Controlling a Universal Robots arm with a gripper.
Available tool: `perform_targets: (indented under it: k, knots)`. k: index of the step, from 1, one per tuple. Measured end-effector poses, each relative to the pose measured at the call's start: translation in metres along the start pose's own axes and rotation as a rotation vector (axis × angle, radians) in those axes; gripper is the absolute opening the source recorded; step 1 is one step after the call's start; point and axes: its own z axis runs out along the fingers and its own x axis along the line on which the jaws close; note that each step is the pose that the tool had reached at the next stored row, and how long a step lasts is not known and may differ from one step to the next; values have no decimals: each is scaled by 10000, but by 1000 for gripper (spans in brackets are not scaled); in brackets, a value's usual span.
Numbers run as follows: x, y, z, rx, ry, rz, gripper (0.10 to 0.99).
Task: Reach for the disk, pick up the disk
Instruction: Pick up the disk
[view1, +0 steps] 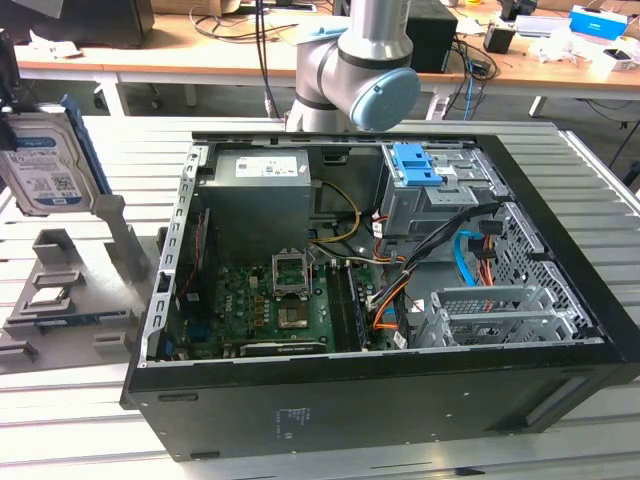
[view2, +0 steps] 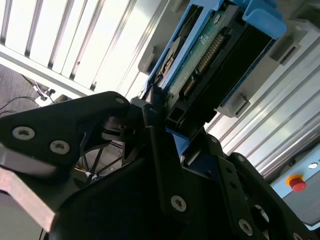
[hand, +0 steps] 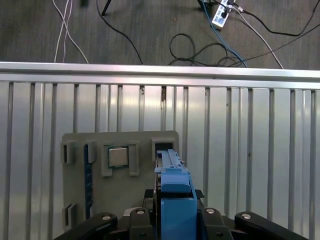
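Pincer (view2: 147, 105) around disk (view1: 45, 165), long axis upright

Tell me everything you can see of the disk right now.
The disk is a flat silver metal slab with a blue-and-white label on one face and a green circuit board on the other. A bright blue plastic rail runs along its edge. It stands on edge, slightly tilted, over the grey holder at the exterior view's left. The pincer looks clamped on its sides.
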Motion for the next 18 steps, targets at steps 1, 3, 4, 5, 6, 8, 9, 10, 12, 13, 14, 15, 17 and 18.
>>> perform_targets:
  k: [1, 3, 4, 5, 6, 8, 9, 10, 12, 13, 14, 15, 17, 18]
  knots:
    - [0, 1, -21, 0, 0, 0, 365]
    - [-1, 2, -70, -1, 0, 0, 365]
    - [-1, 2, -106, 0, 0, 0, 365]
    - [-1, 3, -130, 0, 0, 0, 365]
    - [-2, 3, -154, 0, 0, 0, 365]
    - [-3, 5, -227, -1, 0, 0, 365]
    - [-4, 5, -270, -1, 0, 0, 365]
    - [-4, 6, -292, -1, 0, 0, 365]
    - [-5, 7, -345, -1, 0, 1, 365]
    - [-5, 7, -371, -1, 0, 0, 365]
    - [-6, 7, -393, -1, 0, 0, 365]
    - [-6, 7, -423, -2, 0, 0, 365]
    - [-7, 8, -468, -2, 0, 0, 365]
    - [-8, 8, -491, -3, 0, 0, 365]
